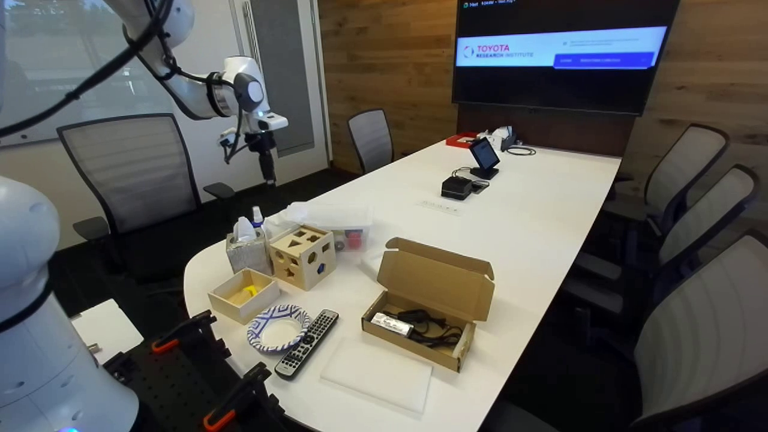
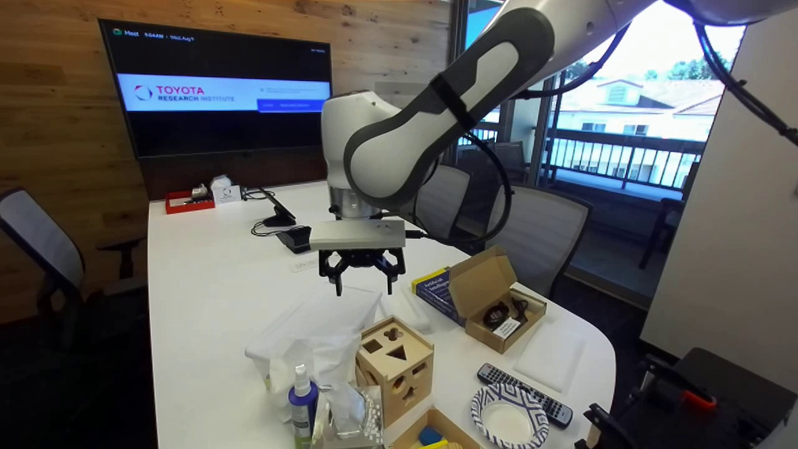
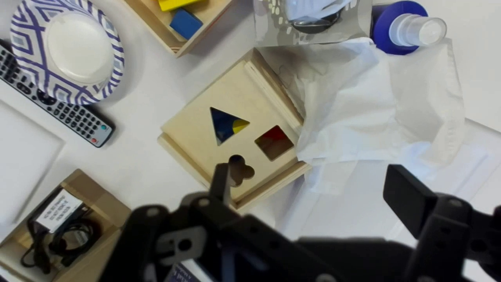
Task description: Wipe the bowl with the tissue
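Note:
The bowl (image 1: 259,329) is shallow, with a blue-and-white pattern; it tilts with its edge on a remote. It also shows in an exterior view (image 2: 483,408) and at the upper left of the wrist view (image 3: 78,47). The white tissue (image 1: 244,230) sticks up as a tuft from a grey patterned tissue box (image 1: 247,255); it also shows in an exterior view (image 2: 348,406) and at the top of the wrist view (image 3: 309,8). My gripper (image 2: 364,292) is open with nothing between its fingers, high above the table and apart from both. It also shows in the wrist view (image 3: 311,188).
The wooden cube with holes (image 3: 195,117) and a spray bottle (image 2: 303,402) stand beside the tissue box. A wooden tray (image 1: 222,305) holds blocks. A remote (image 1: 309,342), an open cardboard box (image 1: 435,276), a plastic bin with a white bag (image 3: 375,109) and a book (image 2: 436,293) lie around.

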You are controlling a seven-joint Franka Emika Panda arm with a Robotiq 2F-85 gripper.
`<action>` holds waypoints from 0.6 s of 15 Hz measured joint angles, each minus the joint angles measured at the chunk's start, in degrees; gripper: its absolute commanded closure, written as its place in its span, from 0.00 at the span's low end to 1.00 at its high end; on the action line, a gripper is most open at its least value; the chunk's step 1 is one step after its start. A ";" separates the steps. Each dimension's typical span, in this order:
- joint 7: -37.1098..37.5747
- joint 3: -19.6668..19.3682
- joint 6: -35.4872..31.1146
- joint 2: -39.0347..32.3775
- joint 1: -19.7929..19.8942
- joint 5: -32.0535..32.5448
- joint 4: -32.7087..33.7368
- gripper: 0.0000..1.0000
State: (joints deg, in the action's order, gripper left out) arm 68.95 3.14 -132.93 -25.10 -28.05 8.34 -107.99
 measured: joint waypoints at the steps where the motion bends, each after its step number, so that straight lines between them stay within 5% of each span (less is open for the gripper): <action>1: 1.30 0.01 -0.26 2.07 0.07 0.17 -2.26 0.00; 9: 9.47 2.46 -3.24 16.52 3.11 1.18 -19.44 0.00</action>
State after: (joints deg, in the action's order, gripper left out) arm 78.42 5.60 -136.17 -8.58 -24.94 9.52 -127.43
